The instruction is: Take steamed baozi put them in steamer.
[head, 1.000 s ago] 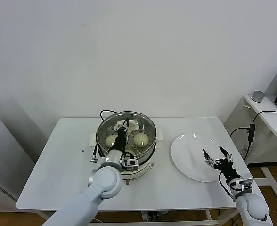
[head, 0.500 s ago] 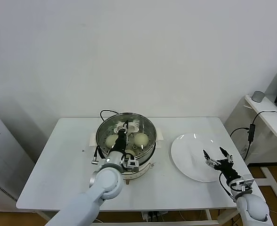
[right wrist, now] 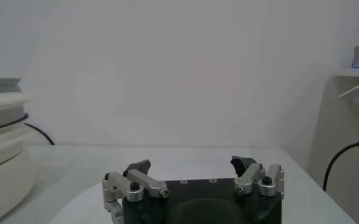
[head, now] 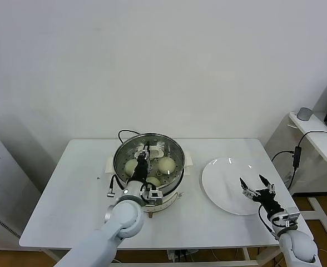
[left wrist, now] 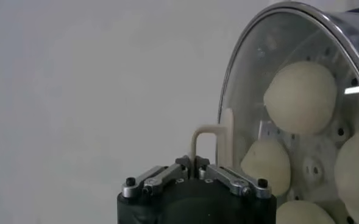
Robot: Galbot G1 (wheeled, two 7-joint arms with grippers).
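The steamer [head: 177,149], a shiny steel pot on a white base, stands mid-table. Four cream baozi [head: 166,163] [head: 131,166] [head: 153,181] lie inside it; the left wrist view shows several of these baozi [left wrist: 300,97] through the glass lid [left wrist: 252,91]. My left gripper [head: 143,154] [left wrist: 195,162] reaches over the pot, its jaws starting to open around the thin leg of the lid's beige handle [left wrist: 206,137]. My right gripper [head: 256,185] [right wrist: 191,167] hovers open over the near right part of the white plate [head: 222,178], which holds nothing.
A black cord [head: 124,133] runs behind the steamer. The table's front edge [head: 208,236] is close to both forearms. A side desk [head: 319,139] with a cable stands beyond the table's right end.
My left forearm has slid slightly toward the near side while the gripper stays at the lid handle. The right arm has not moved.
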